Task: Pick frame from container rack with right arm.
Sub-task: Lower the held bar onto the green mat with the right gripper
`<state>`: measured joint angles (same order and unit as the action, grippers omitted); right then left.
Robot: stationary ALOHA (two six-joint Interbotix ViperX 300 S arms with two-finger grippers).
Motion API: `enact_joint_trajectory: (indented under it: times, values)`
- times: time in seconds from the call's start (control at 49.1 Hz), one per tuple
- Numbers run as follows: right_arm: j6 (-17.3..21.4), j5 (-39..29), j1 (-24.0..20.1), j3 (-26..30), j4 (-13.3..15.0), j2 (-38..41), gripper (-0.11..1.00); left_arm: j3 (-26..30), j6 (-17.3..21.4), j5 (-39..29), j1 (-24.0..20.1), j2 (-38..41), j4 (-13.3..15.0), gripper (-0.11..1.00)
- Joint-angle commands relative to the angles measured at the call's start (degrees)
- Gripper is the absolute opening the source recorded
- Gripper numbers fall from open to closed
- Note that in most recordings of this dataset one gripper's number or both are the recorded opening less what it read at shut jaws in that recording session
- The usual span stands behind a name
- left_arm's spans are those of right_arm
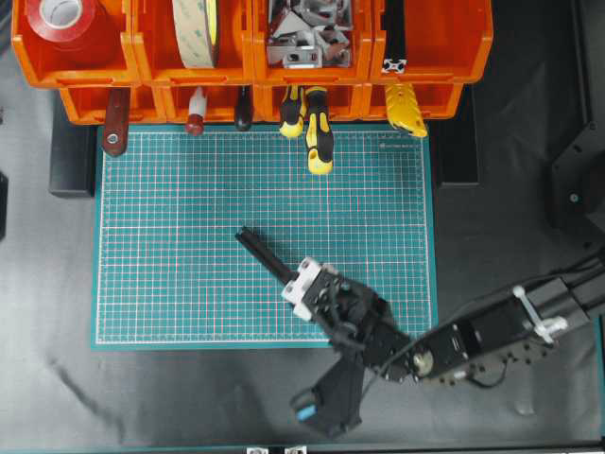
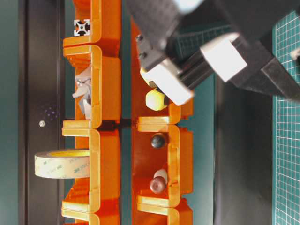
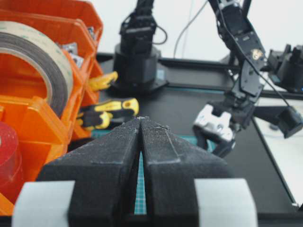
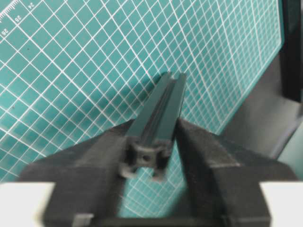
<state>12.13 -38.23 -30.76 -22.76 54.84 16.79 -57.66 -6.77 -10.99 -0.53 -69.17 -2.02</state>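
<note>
The frame point(image 1: 265, 253), a slim black slotted bar, is held slanted above the green mat point(image 1: 170, 236). Its near end sits between the fingers of my right gripper point(image 1: 295, 281). In the right wrist view the frame point(image 4: 163, 104) rests against the left finger, and the right gripper point(image 4: 154, 125) is closed on it. The orange container rack point(image 1: 250, 76) runs along the mat's far edge; another black bar point(image 1: 394, 43) lies in its top right bin. My left gripper point(image 3: 141, 122) is shut and empty, beside the rack point(image 3: 42, 118).
Yellow-and-black screwdrivers point(image 1: 317, 137) stick out of the lower bins over the mat's far edge. Tape rolls point(image 1: 194, 28) and metal brackets point(image 1: 307, 38) fill the upper bins. The right arm point(image 1: 492, 340) reaches in from the lower right over black table.
</note>
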Motion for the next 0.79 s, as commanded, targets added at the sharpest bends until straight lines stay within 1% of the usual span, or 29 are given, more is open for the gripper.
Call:
enact_joint_trajectory:
  times: [0.0,0.061,0.102,0.163,0.285,0.408,0.448,0.55,0.693,0.774]
  values:
    - [1.1,0.8,0.9,0.4,-0.1,-0.9,0.51,1.8,-0.1,0.9,0.0,0.4,-0.2,0.0]
    - [1.8,1.3,0.8,0.4,-0.1,-0.9,0.67,2.0,-0.1,1.1,-0.1,0.0,-0.2,0.0]
    - [2.5,1.3,0.9,0.3,-0.1,-0.9,0.76,2.2,-0.2,1.1,0.0,-0.3,-0.3,0.0]
    - [3.1,1.3,0.8,0.1,-0.2,-1.0,0.83,2.5,-0.2,0.9,0.1,-0.8,-0.2,0.0]
    - [3.4,1.6,0.9,-0.2,-0.1,-1.0,0.82,2.6,-0.2,0.6,0.4,-1.2,-0.3,0.0]
    - [3.5,1.8,0.4,-0.2,-0.5,-1.0,0.82,2.5,-0.2,0.6,0.5,-1.0,-0.2,0.0]
    - [3.5,1.8,0.3,-0.2,-1.1,-1.0,0.82,2.5,-0.2,0.6,0.6,-0.9,-0.2,0.0]
    - [4.1,1.8,-0.2,-0.3,-3.3,-1.0,0.82,2.5,-0.2,0.6,0.6,-0.8,-0.2,0.0]
    - [5.4,3.0,-0.8,-1.0,-7.8,-1.2,0.83,2.6,-0.1,0.6,0.6,-1.1,-0.2,0.0]
    - [6.8,3.7,-1.3,-1.1,-9.2,-1.2,0.83,2.7,-0.1,0.6,0.6,-1.2,-0.2,0.0]
